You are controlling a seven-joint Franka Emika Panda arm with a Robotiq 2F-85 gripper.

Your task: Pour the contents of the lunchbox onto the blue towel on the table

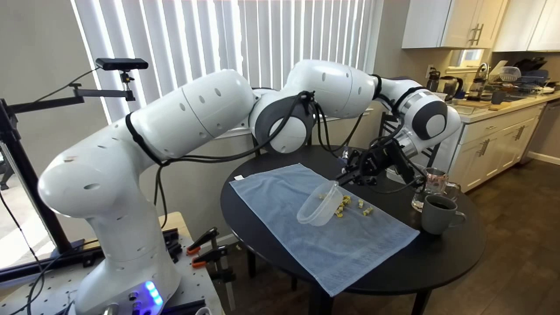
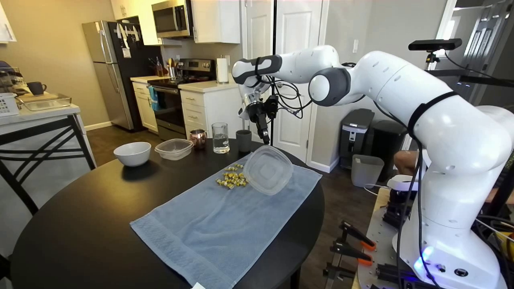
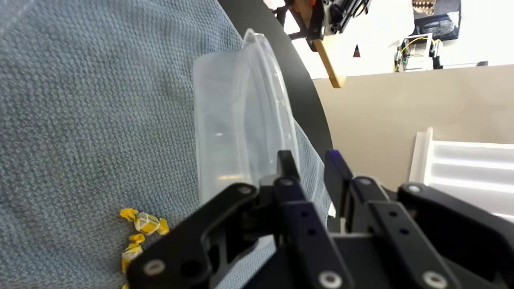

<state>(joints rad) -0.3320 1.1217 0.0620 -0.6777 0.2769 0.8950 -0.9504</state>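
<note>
Wrist view, and look at this: the lunchbox (image 3: pixel 219 128) is tipped up on edge, mouth sideways, its rim running away from the gripper (image 3: pixel 311 160) roughly along the way the fingers (image 3: pixel 286 165) point. They're parted, a clear gap there, and the lunchbox isn't squarely in it; its rim comes up to just one finger, and whether that's touch or mere overlap, I can't tell. Under the lunchbox, the blue towel (image 2: pixel 225 224) on the table (image 2: pixel 80 224); just beside its closed bottom, the yellow-wrapped candies (image 2: pixel 232 180), out in a loose heap. In both exterior views the arm (image 1: pixel 328 87) reaches in to the lunchbox's upper edge. Pouring looks done, I'd say; my bet for next is backing off without dragging that rim, or the lunchbox could topple.
</note>
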